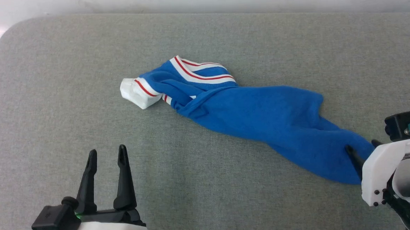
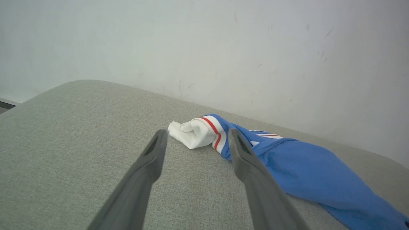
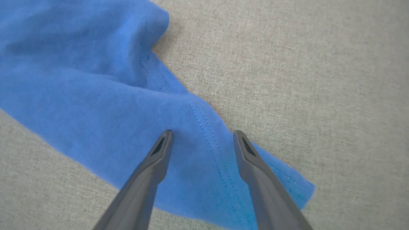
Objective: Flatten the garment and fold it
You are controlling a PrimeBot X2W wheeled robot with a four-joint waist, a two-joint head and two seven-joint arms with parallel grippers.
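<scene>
One garment lies bunched into a long roll on the grey table, with a pale wall behind the far edge. Its long axis runs diagonally: the white sleeve and striped collar point toward the far left corner, the blue hem toward the near right edge. Two pincers: the left pincer gapes wide by the near edge (gripping nothing), apart from the cloth; the right pincer, equally wide, straddles the stitched hem without clamping it.

**Blue garment, grey-green table**

Body of garment plain royal blue; sleeve white; trim white with red stripes. Table fabric woven, heathered. Wall off-white. Fingers of left gripper black, right gripper dark grey.
</scene>
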